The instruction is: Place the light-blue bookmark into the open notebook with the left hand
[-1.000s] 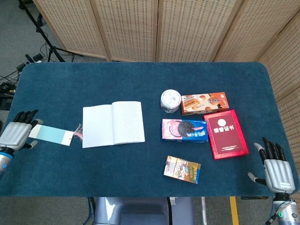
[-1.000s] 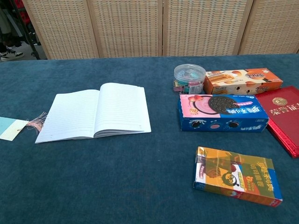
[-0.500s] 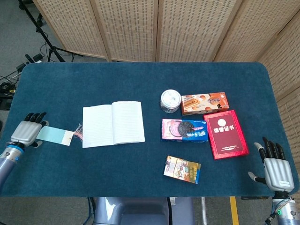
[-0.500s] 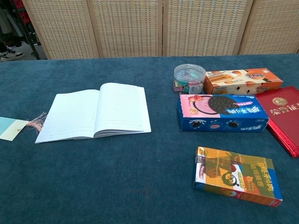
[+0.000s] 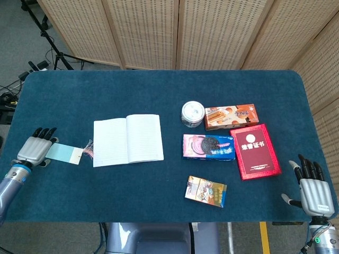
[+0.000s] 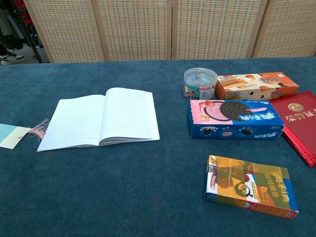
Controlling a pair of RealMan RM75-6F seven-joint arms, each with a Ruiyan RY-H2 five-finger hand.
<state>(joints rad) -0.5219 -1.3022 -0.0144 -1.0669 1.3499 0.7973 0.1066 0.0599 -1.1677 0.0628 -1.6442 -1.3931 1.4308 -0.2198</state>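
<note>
The left robot hand (image 5: 35, 149) is being laid flat, fingers together and extended, over the left end of the light-blue bookmark (image 5: 62, 153); whether it is being pressed cannot be told. The bookmark is lying on the blue surface (image 5: 106, 92), its pink tassel (image 5: 88, 148) just beside the open notebook (image 5: 127, 139). The right robot hand (image 5: 312, 191) is being kept spread, holding nothing, near the red certificate book (image 5: 257, 151).

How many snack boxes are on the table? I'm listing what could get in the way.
3: the orange box beside the round tub, the blue cookie box below it, and the small box nearest the front edge.
</note>
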